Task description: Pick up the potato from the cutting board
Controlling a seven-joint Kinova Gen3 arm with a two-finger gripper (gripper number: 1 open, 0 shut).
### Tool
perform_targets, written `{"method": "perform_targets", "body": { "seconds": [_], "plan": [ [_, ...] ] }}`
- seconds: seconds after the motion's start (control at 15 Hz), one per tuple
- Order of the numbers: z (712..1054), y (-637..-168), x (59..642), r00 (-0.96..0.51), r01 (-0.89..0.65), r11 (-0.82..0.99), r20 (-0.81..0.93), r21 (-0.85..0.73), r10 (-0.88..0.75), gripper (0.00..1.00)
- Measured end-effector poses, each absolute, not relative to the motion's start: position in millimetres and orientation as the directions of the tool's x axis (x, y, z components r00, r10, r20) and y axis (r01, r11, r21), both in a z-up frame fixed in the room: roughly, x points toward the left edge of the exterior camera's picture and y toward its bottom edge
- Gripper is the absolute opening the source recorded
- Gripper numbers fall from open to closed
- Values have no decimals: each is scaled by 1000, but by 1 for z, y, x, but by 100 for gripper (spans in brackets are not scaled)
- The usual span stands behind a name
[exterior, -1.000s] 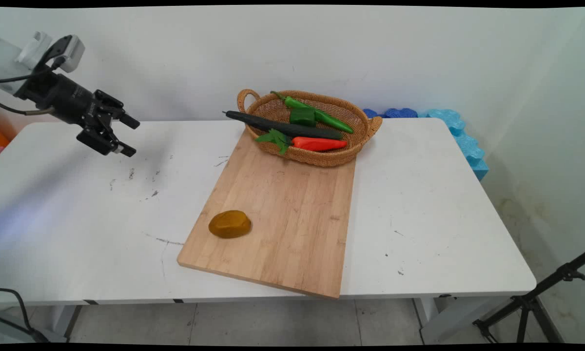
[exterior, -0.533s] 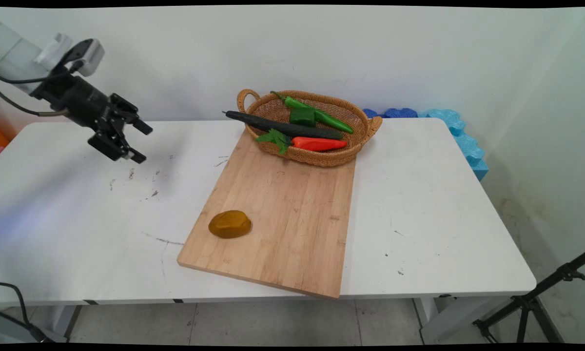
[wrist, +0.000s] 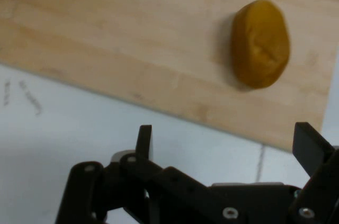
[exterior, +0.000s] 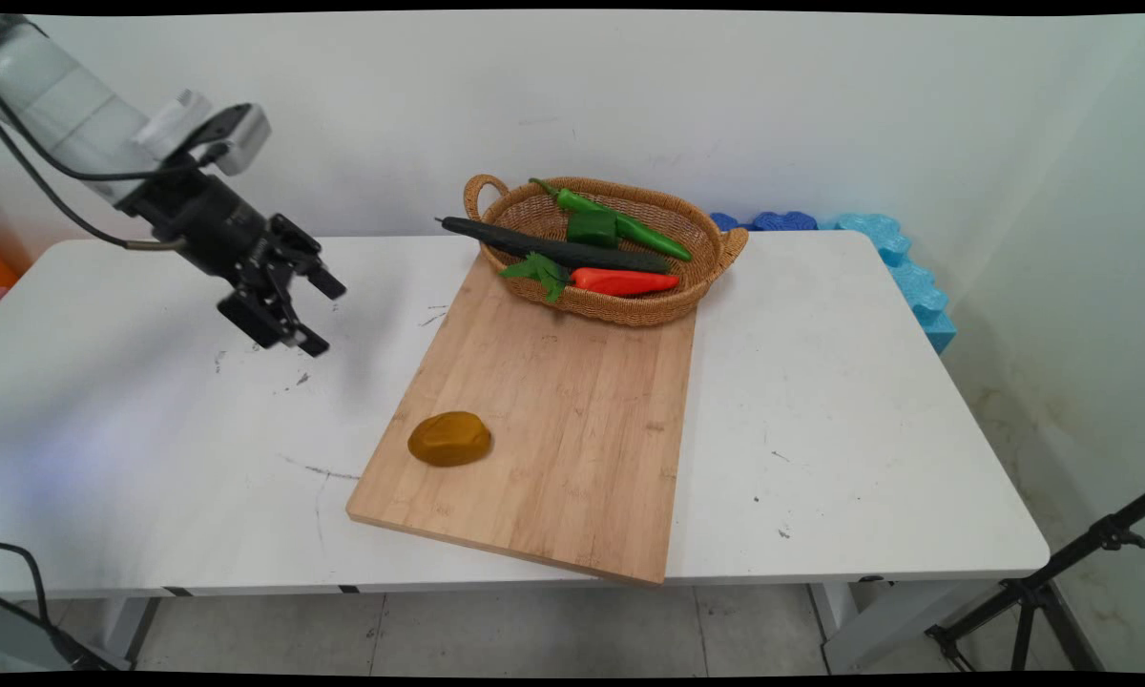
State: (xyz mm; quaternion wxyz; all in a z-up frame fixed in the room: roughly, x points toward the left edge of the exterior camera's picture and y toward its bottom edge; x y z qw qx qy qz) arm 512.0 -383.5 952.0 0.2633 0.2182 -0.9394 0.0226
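The claw (exterior: 317, 313) hangs spread and empty above the white table (exterior: 153, 448), left of the wooden cutting board (exterior: 572, 420) and touching nothing. In the hand view its two fingers (wrist: 144, 140) stand wide apart, the right one cut off by the picture's edge, and the linkage hides the table below them.

A brownish-yellow potato (exterior: 449, 439) lies on the board's near left corner, well apart from the claw; the hand view shows it whole (wrist: 260, 43), close to the board's edge.

At the board's far end sits a wicker basket (exterior: 716, 250), its near rim resting on the board. In it lie a long dark cucumber (exterior: 534, 246) whose tip sticks out over the left rim, a red pepper (exterior: 625, 281), a green chili (exterior: 634, 229), a blocky green piece (exterior: 592, 228) that is hard to make out, and green leaves (exterior: 539, 272) draped over the rim.

Blue foam (exterior: 902, 262) shows behind the table's far right corner, partly hidden by it.
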Motion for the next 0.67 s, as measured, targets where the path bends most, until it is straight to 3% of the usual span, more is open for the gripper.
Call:
{"method": "perform_targets", "body": {
  "seconds": [0.67],
  "plan": [
    [917,-371,434,-759,-399,905,502,145,-415,100]
  ]
}}
